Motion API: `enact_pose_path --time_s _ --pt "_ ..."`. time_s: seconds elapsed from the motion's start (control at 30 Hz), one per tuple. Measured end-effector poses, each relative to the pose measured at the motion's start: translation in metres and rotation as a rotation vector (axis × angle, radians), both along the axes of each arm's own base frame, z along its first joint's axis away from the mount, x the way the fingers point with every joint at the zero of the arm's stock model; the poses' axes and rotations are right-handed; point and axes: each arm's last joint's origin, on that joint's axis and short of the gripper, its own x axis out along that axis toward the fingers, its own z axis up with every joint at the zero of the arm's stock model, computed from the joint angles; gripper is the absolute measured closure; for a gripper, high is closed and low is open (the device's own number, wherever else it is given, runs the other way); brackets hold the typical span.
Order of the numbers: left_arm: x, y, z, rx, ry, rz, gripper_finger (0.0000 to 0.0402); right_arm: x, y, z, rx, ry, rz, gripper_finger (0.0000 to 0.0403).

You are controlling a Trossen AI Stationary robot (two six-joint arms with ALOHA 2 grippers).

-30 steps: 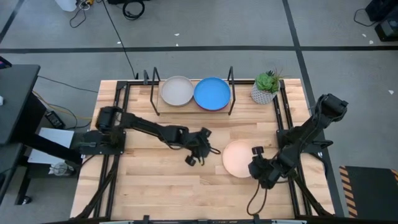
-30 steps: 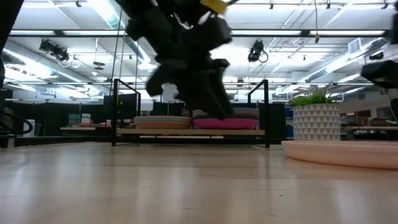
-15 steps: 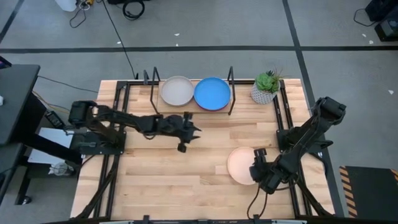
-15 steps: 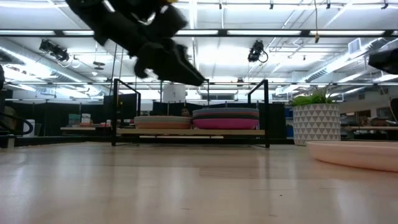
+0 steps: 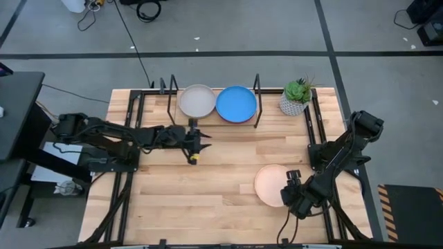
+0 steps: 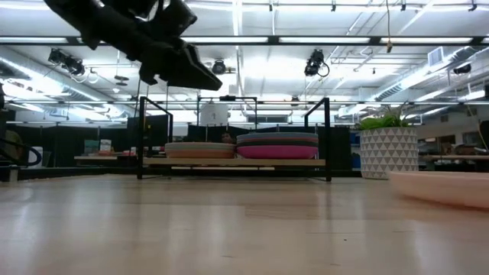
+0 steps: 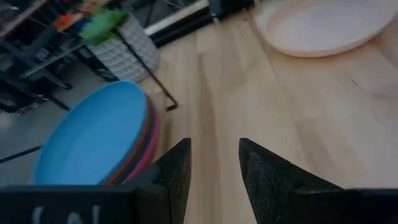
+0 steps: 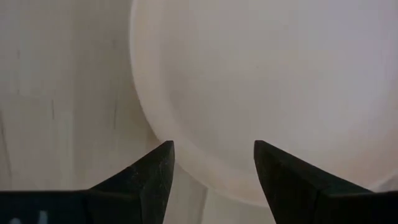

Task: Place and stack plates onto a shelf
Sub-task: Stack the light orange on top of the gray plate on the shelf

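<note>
The peach plate [image 5: 272,184] lies flat on the table near its right edge and also shows in the low view [image 6: 443,187]. My right gripper [image 5: 289,181] is open and points down at the plate's near right rim. My left gripper [image 5: 196,145] is open and empty, raised above the table in front of the shelf [image 5: 214,119]. On the shelf board stand two stacks of plates. One has a cream plate [image 5: 197,102] on top. The other has a bright blue plate [image 5: 236,104] on top, with orange and magenta rims [image 7: 149,140] below it. My right gripper [image 8: 214,162] comes from above at the peach plate's near right rim [image 8: 186,152], which runs between its open fingers. One finger is over the rim's outer side and the other over the plate's inside. The fingertips hide the place of contact. The plate lies flat on the table.
A small potted plant [image 5: 296,97] stands at the far right corner beside the shelf's right end frame [image 5: 257,100]. Black rails run along the table's left and right sides. The bare wooden top [image 5: 208,194] lies between the two arms.
My left gripper has drawn back from the table's middle toward the left and far side and has risen, ending in front of the shelf. My right gripper has moved toward the near right corner, and the peach plate has slid along the table with it.
</note>
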Motion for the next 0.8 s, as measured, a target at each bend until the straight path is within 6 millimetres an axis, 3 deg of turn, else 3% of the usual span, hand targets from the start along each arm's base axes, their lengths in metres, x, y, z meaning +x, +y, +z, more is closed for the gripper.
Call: enact_pose_path --time_s 0.27,0.57,0.8 --pt "-0.007 0.008 0.007 0.009 -0.055 0.039 0.0260 -0.001 0.003 -0.002 -0.010 0.013 -0.009 0.0193" --pt "-0.007 0.008 0.006 0.018 -0.045 0.033 0.0260 0.002 0.012 0.019 0.031 0.035 -0.070 0.0223" --pt "-0.007 0.006 0.006 0.021 -0.046 0.026 0.0260 -0.004 0.024 0.008 0.064 -0.076 -0.056 0.0231"
